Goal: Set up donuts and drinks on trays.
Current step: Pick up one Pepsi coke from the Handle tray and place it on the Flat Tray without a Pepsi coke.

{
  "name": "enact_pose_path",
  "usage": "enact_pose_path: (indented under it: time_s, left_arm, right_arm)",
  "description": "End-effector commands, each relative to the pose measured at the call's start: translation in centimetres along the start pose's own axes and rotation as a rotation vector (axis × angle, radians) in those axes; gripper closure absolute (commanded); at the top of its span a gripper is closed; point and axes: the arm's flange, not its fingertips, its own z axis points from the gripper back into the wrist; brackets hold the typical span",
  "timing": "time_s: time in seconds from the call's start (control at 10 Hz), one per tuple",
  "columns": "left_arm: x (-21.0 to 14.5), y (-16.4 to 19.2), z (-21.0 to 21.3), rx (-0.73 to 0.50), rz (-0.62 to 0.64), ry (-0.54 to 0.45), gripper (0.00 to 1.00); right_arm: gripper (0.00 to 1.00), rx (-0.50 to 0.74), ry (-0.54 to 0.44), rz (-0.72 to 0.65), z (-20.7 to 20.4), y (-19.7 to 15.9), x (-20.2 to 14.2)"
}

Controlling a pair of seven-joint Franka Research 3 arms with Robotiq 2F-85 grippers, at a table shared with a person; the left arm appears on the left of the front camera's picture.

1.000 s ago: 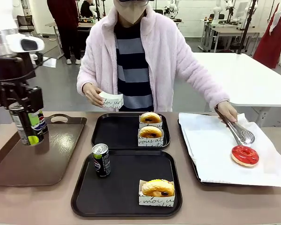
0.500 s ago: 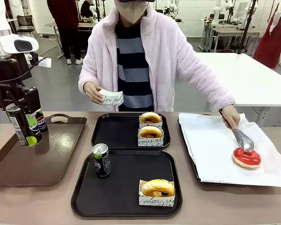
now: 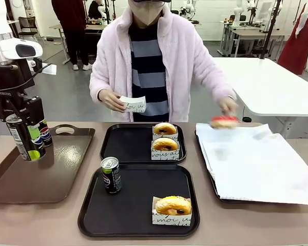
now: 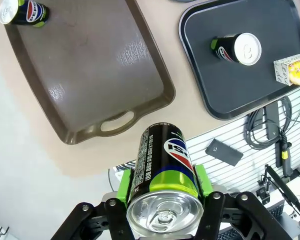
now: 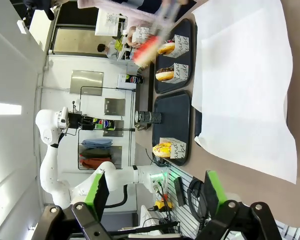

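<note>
Cans [image 3: 111, 175] 3 — left gripper [image 3: 24, 134] grasping one | donuts [image 3: 173, 205] 4 | trays [image 3: 138, 197] 4 | right gripper [image 5: 155, 192] released

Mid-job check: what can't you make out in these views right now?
- Front view: red donut motion-blurred; whatever grips it is unclear.
- Front view: second can on brown tray mostly hidden behind the held can.
- Front view: paper sleeve print too small to read.

Red donut [image 3: 224, 122] (and hand [image 3: 228, 106]) a blur
</note>
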Motion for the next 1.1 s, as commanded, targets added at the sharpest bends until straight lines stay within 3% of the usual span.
enact_pose_path:
  time_s: [0.0,0.5,1.0]
  left_arm:
    - [2.4,-0.6,0.4,-0.032,-0.055,-0.005,0.42]
    - [7.8,-2.8,-0.2,-0.014,-0.061,-0.162,0.42]
    - [14.6,-4.5,-2.4,-0.020,-0.057,-0.176,0.42]
  right_arm:
    - [0.00,0.014,-0.004,0.008,0.0,0.0,0.1]
    - [0.00,0.014,-0.004,0.008,0.0,0.0,0.1]
    - [0.00,0.014,-0.004,0.008,0.0,0.0,0.1]
